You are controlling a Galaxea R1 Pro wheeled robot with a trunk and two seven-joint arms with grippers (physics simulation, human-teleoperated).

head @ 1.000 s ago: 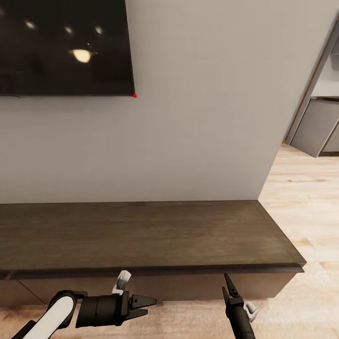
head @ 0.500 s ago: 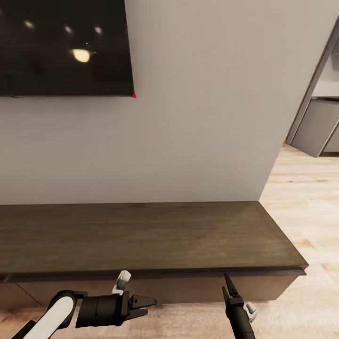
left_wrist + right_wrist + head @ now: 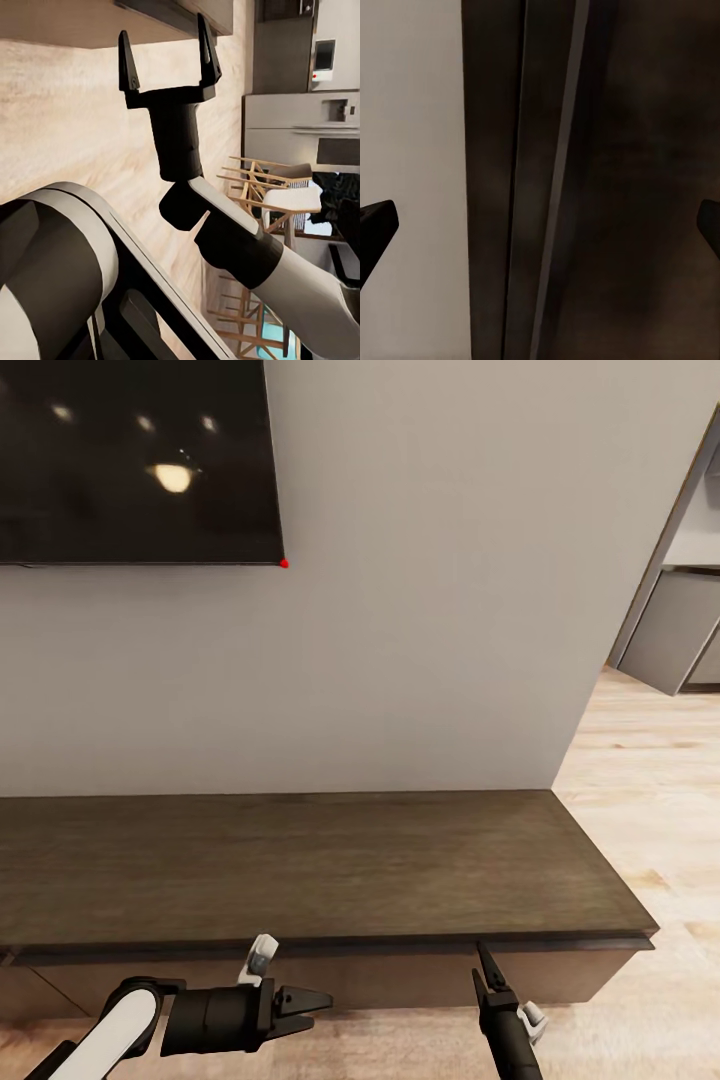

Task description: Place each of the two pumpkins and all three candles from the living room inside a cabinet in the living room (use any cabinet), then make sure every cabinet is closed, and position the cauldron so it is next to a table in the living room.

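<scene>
Straight ahead at 12 o'clock in the head view, the cabinet runs left-right against the wall, long axis across the robot, top bare, drawer fronts flush from what shows under the front lip; no pumpkins or candles on it. TV hangs on the wall at 11 o'clock, and the kitchen opening is at 2 o'clock. Left gripper sits low at 7 o'clock, pointing sideways toward 3 o'clock, along the drawer front rather than at it; whether it is open is hard to read from this angle. Right gripper sits at 5 o'clock, pointing up toward 12, straight at the front lip near the cabinet's right end; its fingers are stacked in profile here, so the spread can't be read. Left wrist view: it looks across at the right gripper, fingers spread wide, nothing between them, tips just short of the cabinet's underside edge; wood floor behind, kitchen appliances and chairs further off. Right wrist view: close on the cabinet front, with the lip and seam running down the frame between the two fingertips at the edges, so the jaws are wide open and straddle the edge, apart from it. Judgement: the right arm is the nearer one and is already aligned for a drawer pull; the left would need to rotate toward 12 first.
</scene>
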